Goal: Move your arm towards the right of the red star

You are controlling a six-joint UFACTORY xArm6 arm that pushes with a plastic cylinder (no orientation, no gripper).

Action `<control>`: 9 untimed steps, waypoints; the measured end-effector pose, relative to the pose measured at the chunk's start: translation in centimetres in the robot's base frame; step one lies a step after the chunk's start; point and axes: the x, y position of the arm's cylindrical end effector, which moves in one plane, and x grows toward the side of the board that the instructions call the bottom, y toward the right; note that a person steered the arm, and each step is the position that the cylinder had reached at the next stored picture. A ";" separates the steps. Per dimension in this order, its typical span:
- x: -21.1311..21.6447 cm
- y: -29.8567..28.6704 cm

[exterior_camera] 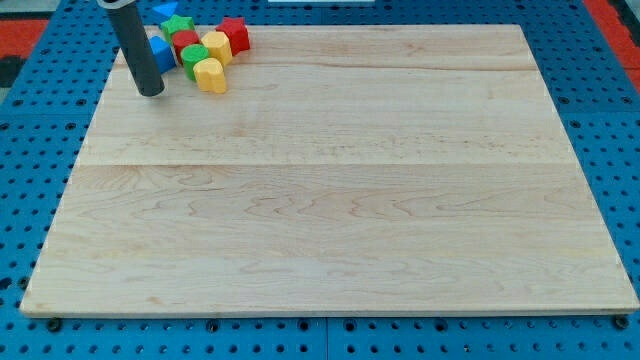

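My tip [150, 92] sits down on the pale wooden board [330, 200], at the view's top-left, just at the nine o'clock side of a tight huddle of blocks. The red star-shaped block [234, 34] is the one to watch: it lies on the far side of that huddle, off toward two o'clock from my tip, hard up against the board's top edge. So the spot I want, at three o'clock of the star, is bare wood, and the whole cluster stands between me and it.

In the pack: a blue block [161, 53] touching or nearly touching the rod, a green star-shaped block [179, 24] at the top, a red round block [186, 41], a green block [194, 56], a yellow block [217, 46] and a second, heart-like yellow block [210, 74] nearest the bottom.

No pincer here, nothing open or closed, nothing held: just the dark rod, leaning slightly toward the view's top-left. My call: swing round the six o'clock side of the pack, then up.
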 end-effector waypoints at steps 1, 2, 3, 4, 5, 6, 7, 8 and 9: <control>0.1 0.0; 1.0 -0.1; 1.0 -0.1; 2.6 0.3; 5.3 2.0; 5.4 5.4; 4.1 12.1; -2.6 14.5; -9.4 14.5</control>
